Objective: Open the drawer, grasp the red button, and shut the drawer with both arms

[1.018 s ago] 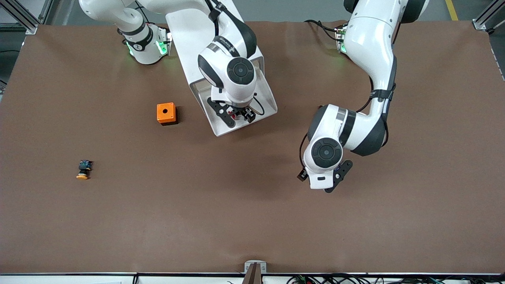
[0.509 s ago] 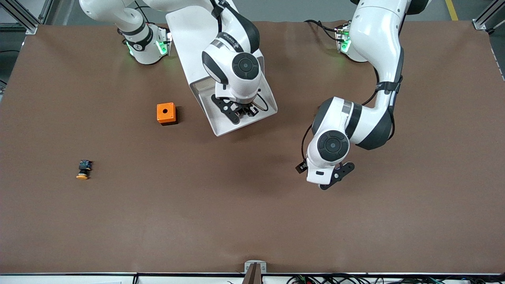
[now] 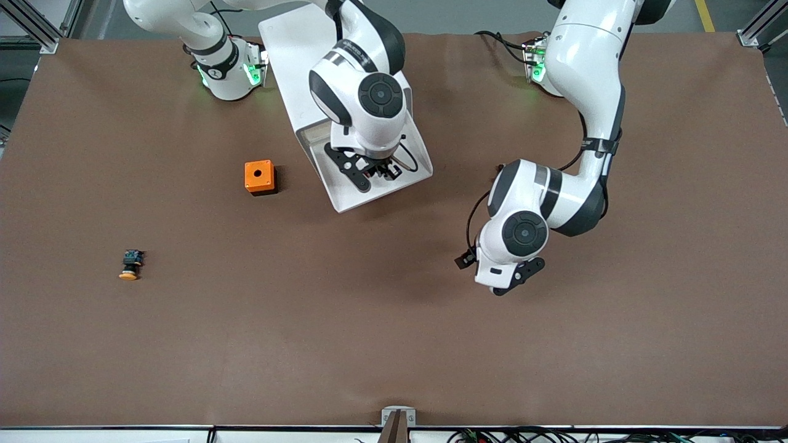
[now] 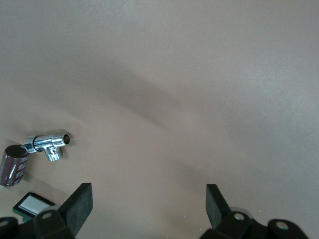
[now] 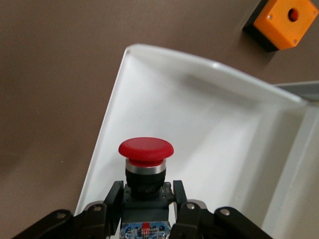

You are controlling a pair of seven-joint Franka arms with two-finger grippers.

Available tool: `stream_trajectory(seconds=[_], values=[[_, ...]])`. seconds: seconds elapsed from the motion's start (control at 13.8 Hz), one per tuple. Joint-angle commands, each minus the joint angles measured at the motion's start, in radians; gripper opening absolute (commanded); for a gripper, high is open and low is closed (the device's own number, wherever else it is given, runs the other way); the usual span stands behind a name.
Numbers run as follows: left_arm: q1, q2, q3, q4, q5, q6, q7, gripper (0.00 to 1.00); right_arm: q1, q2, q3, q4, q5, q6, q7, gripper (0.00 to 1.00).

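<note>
My right gripper [image 3: 373,173] hangs over the open white drawer [image 3: 345,200]. In the right wrist view it [image 5: 146,194] is shut on the button [image 5: 146,149], gripping its black body; the red cap points at the drawer's floor [image 5: 209,129] and the bluish terminal end sits between the fingers. The button is up in the air, clear of the floor. My left gripper [image 3: 513,279] is open and empty over bare table toward the left arm's end; its fingers [image 4: 82,201] stand wide apart in the left wrist view.
An orange box with a hole [image 3: 259,176] stands beside the drawer, toward the right arm's end. A yellow-orange capped button [image 3: 129,264] lies nearer the front camera. The left wrist view shows a chrome fitting [image 4: 47,143], a maroon cylinder [image 4: 12,165] and a white-capped switch [image 4: 33,204].
My right gripper has risen a little over the drawer and closed on the button. My left hand has turned and drifted slightly toward the drawer.
</note>
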Motion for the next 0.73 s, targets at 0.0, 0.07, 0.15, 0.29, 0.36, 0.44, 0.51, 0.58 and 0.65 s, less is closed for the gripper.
stream_trajectory(seconds=[0.0,0.07,0.15,0.29,0.36,0.44,0.51,0.58,0.65], values=[[0.012,-0.022,-0.013,-0.019,-0.024,0.012,0.024,1.0,-0.135,-0.01,0.014,0.117,0.027,-0.172,-0.136,0.11],[0.012,-0.022,-0.013,-0.018,-0.032,0.014,0.025,1.0,-0.177,-0.011,0.011,0.14,0.038,-0.22,-0.21,0.11],[0.014,-0.022,-0.013,-0.018,-0.038,0.016,0.029,1.0,-0.231,-0.017,0.011,0.148,0.038,-0.245,-0.298,0.11],[0.015,-0.018,-0.013,-0.019,-0.053,0.061,0.071,1.0,-0.338,-0.043,0.006,0.14,0.035,-0.253,-0.525,0.11],[0.014,-0.018,-0.013,-0.016,-0.07,0.065,0.075,1.0,-0.404,-0.045,0.006,0.14,0.035,-0.269,-0.651,0.11],[0.014,-0.022,-0.013,-0.013,-0.085,0.066,0.075,1.0,-0.47,-0.044,0.006,0.14,0.029,-0.27,-0.777,0.11],[0.014,-0.022,-0.013,-0.013,-0.099,0.066,0.075,1.0,-0.523,-0.041,0.005,0.139,0.023,-0.265,-0.895,0.11],[0.012,-0.019,-0.013,-0.013,-0.11,0.069,0.076,1.0,-0.59,-0.037,0.005,0.139,0.024,-0.262,-1.028,0.11],[0.006,-0.016,-0.013,-0.013,-0.116,0.077,0.075,1.0,-0.654,-0.025,0.005,0.136,0.024,-0.239,-1.156,0.11]])
